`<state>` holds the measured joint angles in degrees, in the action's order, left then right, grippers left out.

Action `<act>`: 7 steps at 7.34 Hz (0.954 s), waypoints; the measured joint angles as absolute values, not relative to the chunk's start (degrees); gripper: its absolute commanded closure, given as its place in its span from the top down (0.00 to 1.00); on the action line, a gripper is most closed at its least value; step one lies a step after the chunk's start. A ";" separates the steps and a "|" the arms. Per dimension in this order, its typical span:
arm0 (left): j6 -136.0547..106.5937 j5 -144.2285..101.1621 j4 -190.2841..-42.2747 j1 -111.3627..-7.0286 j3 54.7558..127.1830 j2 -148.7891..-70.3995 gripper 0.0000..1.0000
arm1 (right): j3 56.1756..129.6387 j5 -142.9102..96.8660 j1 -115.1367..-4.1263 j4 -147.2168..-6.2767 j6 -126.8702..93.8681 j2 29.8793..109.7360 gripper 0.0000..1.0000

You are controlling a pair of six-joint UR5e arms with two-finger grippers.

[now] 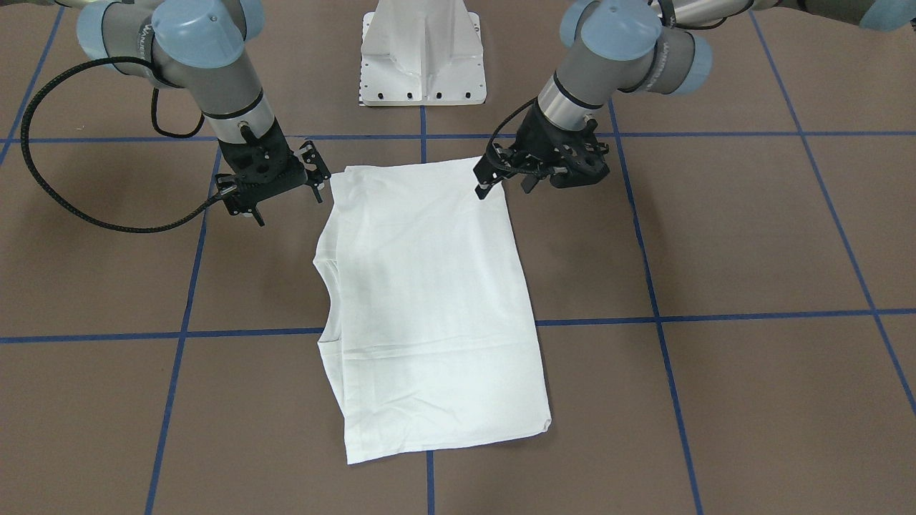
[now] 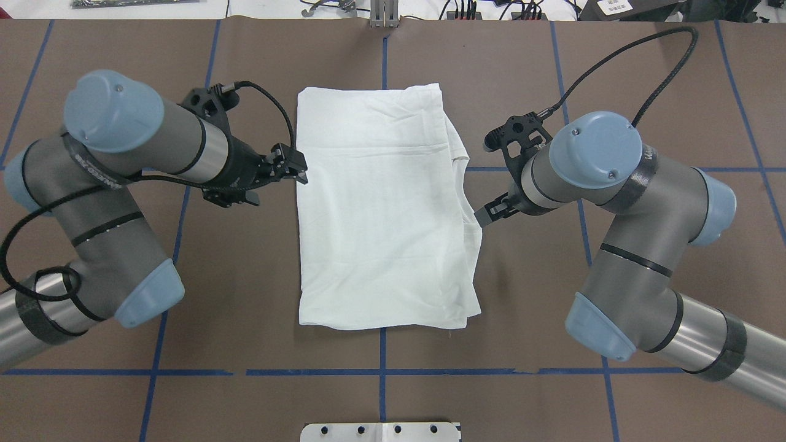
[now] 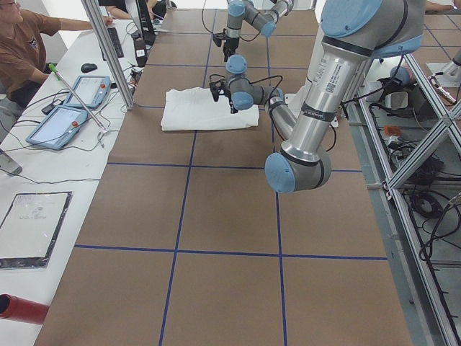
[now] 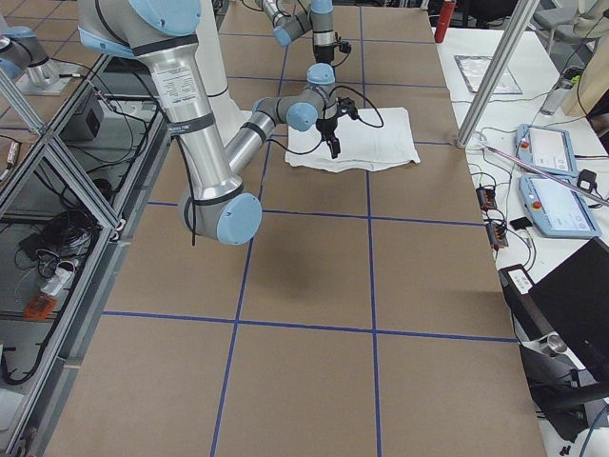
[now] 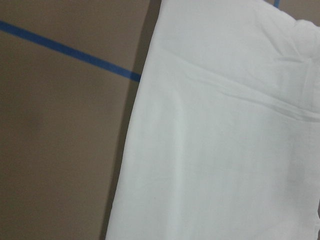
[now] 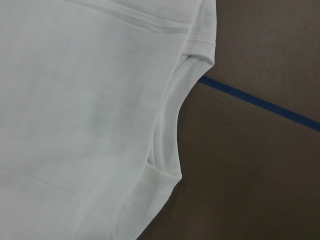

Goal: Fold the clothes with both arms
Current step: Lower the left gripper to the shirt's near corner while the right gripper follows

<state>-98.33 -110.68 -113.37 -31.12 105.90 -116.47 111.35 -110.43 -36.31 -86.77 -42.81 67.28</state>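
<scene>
The clothes are one white shirt (image 1: pixel 429 300) (image 2: pixel 381 209), folded into a tall rectangle and lying flat on the brown table. Its ribbed collar (image 6: pixel 167 115) (image 2: pixel 462 161) shows at the edge on my right side. My left gripper (image 1: pixel 506 186) (image 2: pixel 295 169) hovers open over the shirt's left edge and holds nothing. My right gripper (image 1: pixel 290 207) (image 2: pixel 488 213) hovers open beside the collar edge, also with nothing in it. The left wrist view shows only the shirt's plain edge (image 5: pixel 225 150) and the table. No printed text is in view on the shirt.
Blue tape lines (image 2: pixel 381 371) cross the table (image 2: pixel 245 276) in a grid. The white pedestal base (image 1: pixel 422 57) stands at my side of the shirt. A side table (image 3: pixel 43 173) holds tablets (image 3: pixel 57 126), and a person (image 3: pixel 21 50) sits there.
</scene>
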 measured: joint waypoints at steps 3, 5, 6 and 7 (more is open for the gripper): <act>-106.16 -103.96 -110.14 -21.46 107.21 -116.31 1.00 | 114.38 -113.79 -36.48 -86.62 -47.17 68.12 0.99; -106.42 -102.87 -107.77 -19.82 106.60 -116.08 1.00 | 114.38 -114.30 -36.50 -86.52 -48.21 67.76 0.99; -106.54 -102.81 -106.64 -19.65 106.55 -115.94 1.00 | 114.51 -114.96 -36.52 -86.48 -48.59 67.68 0.99; -106.68 -102.79 -105.71 -19.54 106.50 -115.73 1.00 | 114.67 -115.53 -36.50 -86.43 -49.00 67.63 0.99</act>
